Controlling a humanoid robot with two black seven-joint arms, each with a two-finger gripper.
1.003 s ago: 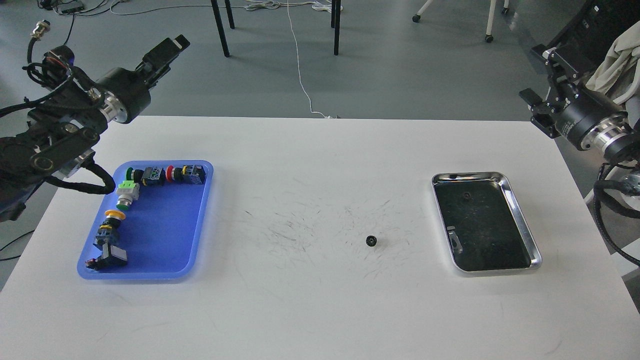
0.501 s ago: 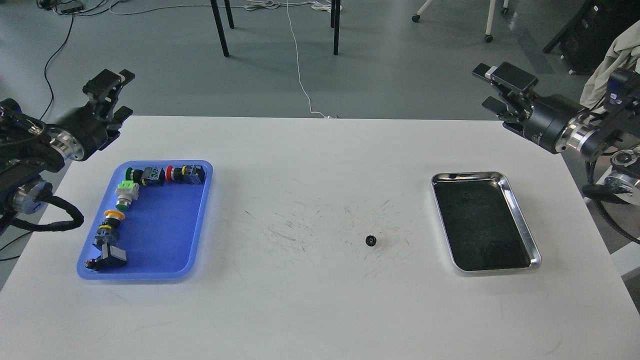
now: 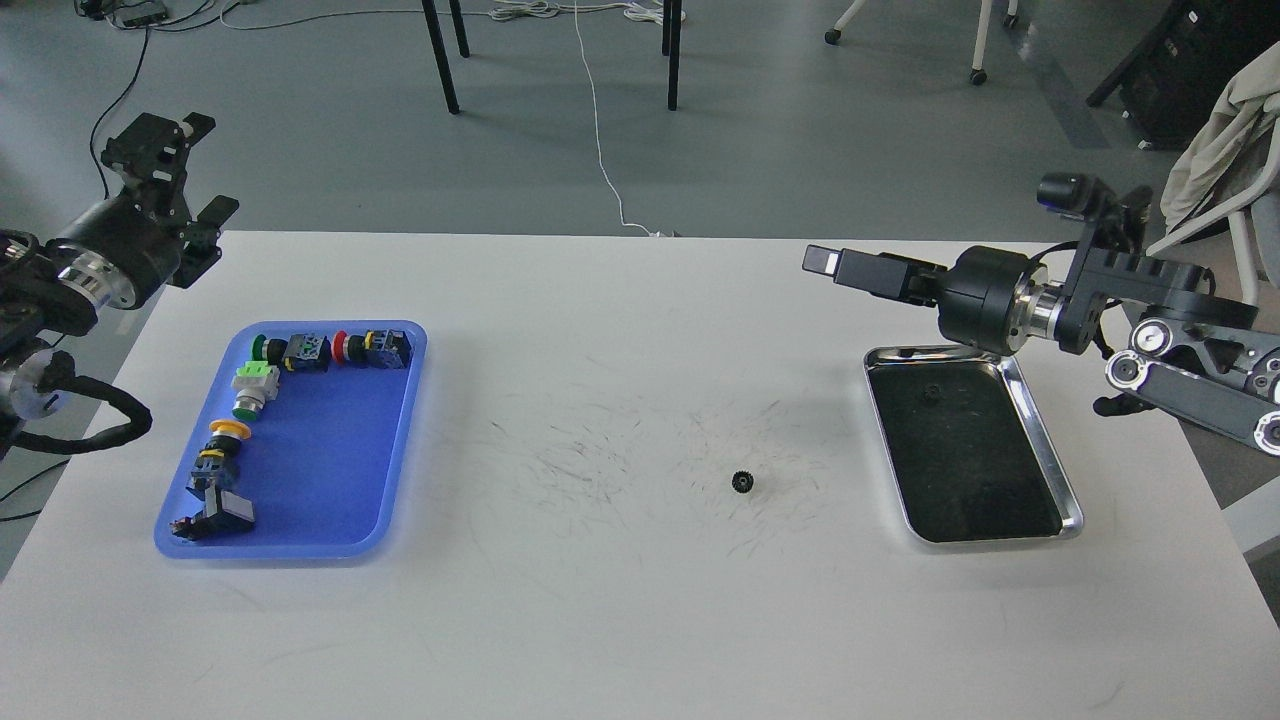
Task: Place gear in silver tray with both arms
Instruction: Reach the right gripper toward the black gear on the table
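Right hand (image 3: pixel 835 264) has swung in over the worktop (image 3: pixel 620 600), above-right of gear (image 3: pixel 742 482); grip unreadable, carries nothing. Left hand (image 3: pixel 180 165) open, empty. Gear left of silver tray (image 3: pixel 1045 440), unpicked

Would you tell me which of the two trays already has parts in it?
The blue tray on the left, which holds several push-button switches; the silver tray on the right holds none.
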